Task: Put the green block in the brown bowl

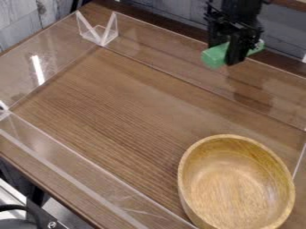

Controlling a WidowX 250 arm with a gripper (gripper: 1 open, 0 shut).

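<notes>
- Your gripper (235, 52) is clamped on the green block (216, 55), with the dark fingers (238, 49) pointing straight down and the block sticking out to the left of them.
- You can see only part of the block; the rest is covered by the fingers in front of it.
- The held block hangs clear of the wood, above the far right part of the table (120, 107), close to its back edge.
- The black arm rises from the gripper straight out of the top of the view, so you see little more than the wrist.
- The brown bowl (237, 182) sits upright at the near right corner of the table, well apart from the block, and its wooden inside holds nothing.
- A clear plastic wall (48, 156) runs along the near left edge of the table, and clear panels stand along the other sides too.
- At the far left corner you have a small clear stand (98, 29), shaped like a folded tent, resting on the wood.
</notes>
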